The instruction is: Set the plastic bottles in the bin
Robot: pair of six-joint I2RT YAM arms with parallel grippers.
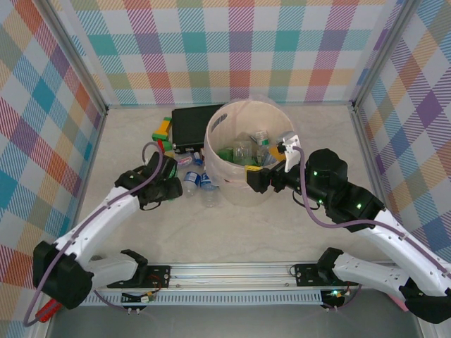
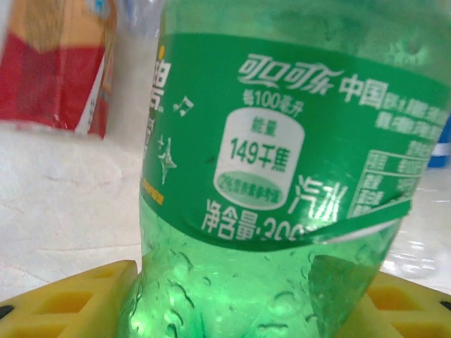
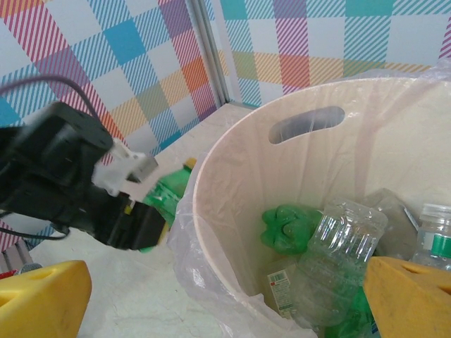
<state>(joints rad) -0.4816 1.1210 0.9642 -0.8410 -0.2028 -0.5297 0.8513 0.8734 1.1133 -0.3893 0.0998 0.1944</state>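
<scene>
One green bottle (image 2: 282, 176) sits clamped between the left gripper's (image 2: 239, 313) yellow fingers, left of the bin (image 1: 243, 113). The right gripper (image 1: 264, 176) hangs spread wide over the bin's rim. Loose bottles (image 1: 197, 179) lie between; the black box (image 1: 194, 127) stands beyond.

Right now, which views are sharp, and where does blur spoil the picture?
Top external: evenly lit and sharp, with only soft shadows on the table. Left wrist: the green bottle sits so close that its label looks slightly soft, and the background is blurred. Right wrist: the bin is fairly sharp, but the left arm is smeared.
</scene>
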